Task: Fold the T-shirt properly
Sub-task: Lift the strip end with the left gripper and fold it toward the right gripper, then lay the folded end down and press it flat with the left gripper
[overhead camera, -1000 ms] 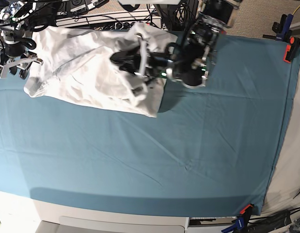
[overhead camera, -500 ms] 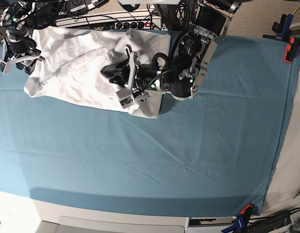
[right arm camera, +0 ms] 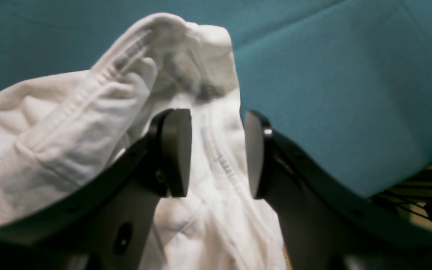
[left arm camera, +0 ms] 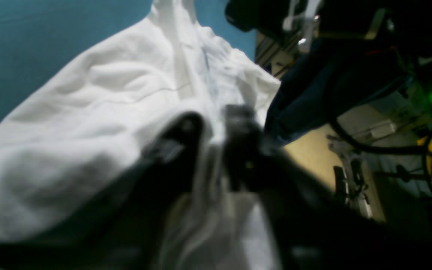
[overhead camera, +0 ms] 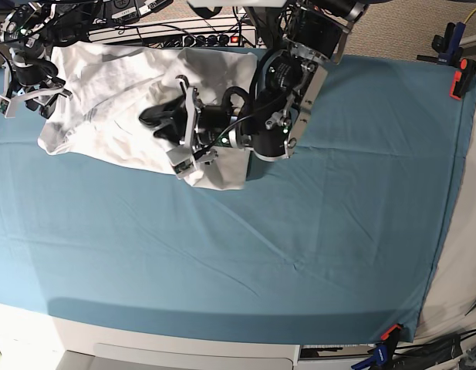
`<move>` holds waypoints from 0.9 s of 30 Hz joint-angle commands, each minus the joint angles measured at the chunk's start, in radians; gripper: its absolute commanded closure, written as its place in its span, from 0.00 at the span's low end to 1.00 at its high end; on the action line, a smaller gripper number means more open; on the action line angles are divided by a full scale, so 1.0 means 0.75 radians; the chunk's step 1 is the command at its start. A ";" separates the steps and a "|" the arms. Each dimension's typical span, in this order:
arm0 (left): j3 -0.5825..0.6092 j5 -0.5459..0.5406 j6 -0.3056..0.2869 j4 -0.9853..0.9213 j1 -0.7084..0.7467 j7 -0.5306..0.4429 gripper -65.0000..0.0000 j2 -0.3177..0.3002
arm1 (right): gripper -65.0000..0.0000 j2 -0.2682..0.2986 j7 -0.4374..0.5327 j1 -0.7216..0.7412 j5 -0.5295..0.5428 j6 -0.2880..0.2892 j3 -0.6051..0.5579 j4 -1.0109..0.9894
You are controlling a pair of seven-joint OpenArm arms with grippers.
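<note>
T-shirt [overhead camera: 122,108] bunched at the teal table cloth's [overhead camera: 299,254] far edge | right gripper [right arm camera: 216,153] jaws apart, hem between, unpinched | left gripper [overhead camera: 156,122] over the shirt – jaw state unclear | we'd clear the cloth before lifting – avoid dragging the fold.

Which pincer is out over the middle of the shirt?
The left pincer, reaching across the T-shirt; the right pincer sits at its edge.
</note>
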 commanded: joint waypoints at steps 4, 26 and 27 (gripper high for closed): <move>0.004 0.039 -0.012 0.020 -0.030 -0.040 0.53 0.024 | 0.63 0.023 0.034 0.002 0.013 0.005 0.005 0.022; -0.013 0.200 0.108 0.275 -0.037 0.124 1.00 -0.113 | 0.63 0.023 0.035 0.003 0.013 0.005 0.005 0.022; -0.025 0.246 0.136 0.275 -0.027 0.114 1.00 -0.121 | 0.63 0.023 0.036 0.003 0.013 0.005 0.005 0.022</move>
